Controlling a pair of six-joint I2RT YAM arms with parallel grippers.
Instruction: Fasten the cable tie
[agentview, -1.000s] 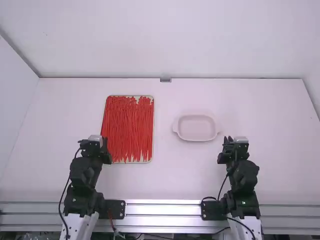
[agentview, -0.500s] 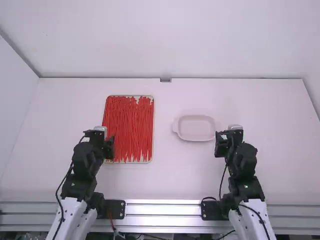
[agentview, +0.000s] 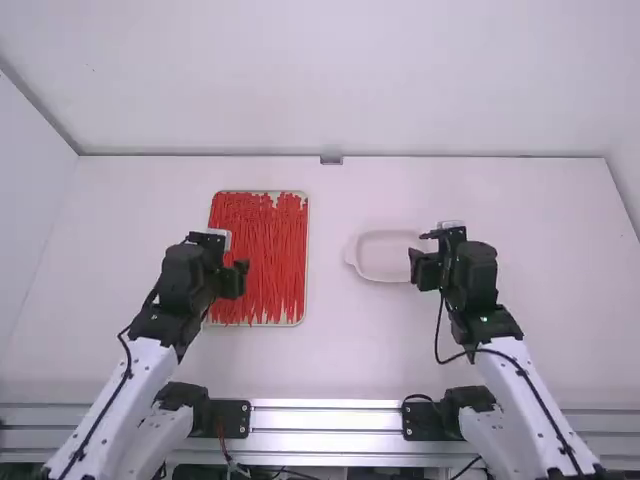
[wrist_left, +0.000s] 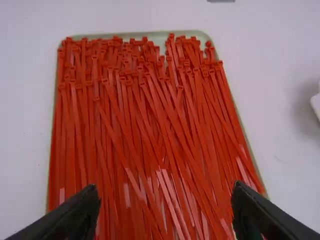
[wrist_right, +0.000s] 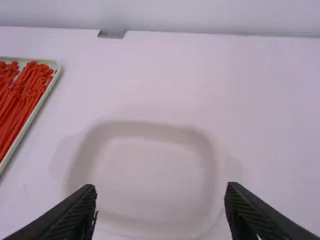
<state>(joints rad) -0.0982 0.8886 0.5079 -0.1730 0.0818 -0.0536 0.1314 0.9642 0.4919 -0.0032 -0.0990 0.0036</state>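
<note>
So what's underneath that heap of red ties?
A flat, pale tray: its rim shows around the edges of the ties. They cover most of its floor, so anything lying beneath them cannot be seen.

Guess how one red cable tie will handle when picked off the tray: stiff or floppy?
Probably floppy and light: the cable ties are long thin strips, so a pinched end likely droops. They lie crossed and overlapping on the tray, so neighbours may drag along.

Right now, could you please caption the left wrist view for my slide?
Open left gripper poised over a tray heaped with red cable ties.
</note>
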